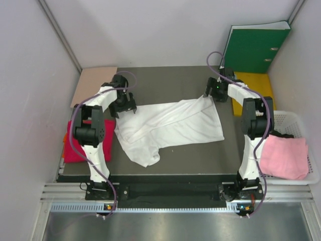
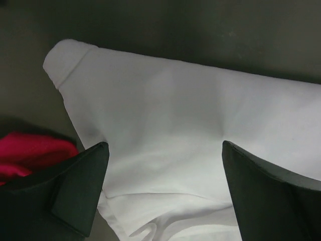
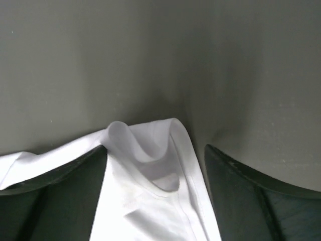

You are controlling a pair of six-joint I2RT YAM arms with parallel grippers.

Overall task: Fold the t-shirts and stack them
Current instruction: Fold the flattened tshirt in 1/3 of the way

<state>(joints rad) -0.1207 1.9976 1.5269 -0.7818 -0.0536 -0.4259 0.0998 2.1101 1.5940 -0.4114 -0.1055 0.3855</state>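
The white t-shirt point(image 1: 170, 128) lies spread and wrinkled on the dark table point(image 1: 165, 80). My left gripper point(image 1: 125, 106) is open over the shirt's far left corner, and in the left wrist view white cloth point(image 2: 170, 115) lies between its spread fingers point(image 2: 75, 191). My right gripper point(image 1: 209, 94) is open at the shirt's far right corner, and a curled hem point(image 3: 150, 150) sits between its fingers point(image 3: 241, 196). The crimson shirt point(image 1: 75, 143) lies at the table's left edge beneath the left arm and also shows in the left wrist view point(image 2: 30, 150). The pale pink shirt point(image 1: 285, 156) lies folded in a basket on the right.
A white basket point(image 1: 293, 120) stands right of the table. A green binder point(image 1: 256, 47) leans at the back right above a yellow sheet point(image 1: 256, 85). A tan cardboard sheet point(image 1: 95, 83) lies at the back left. Walls close in on both sides.
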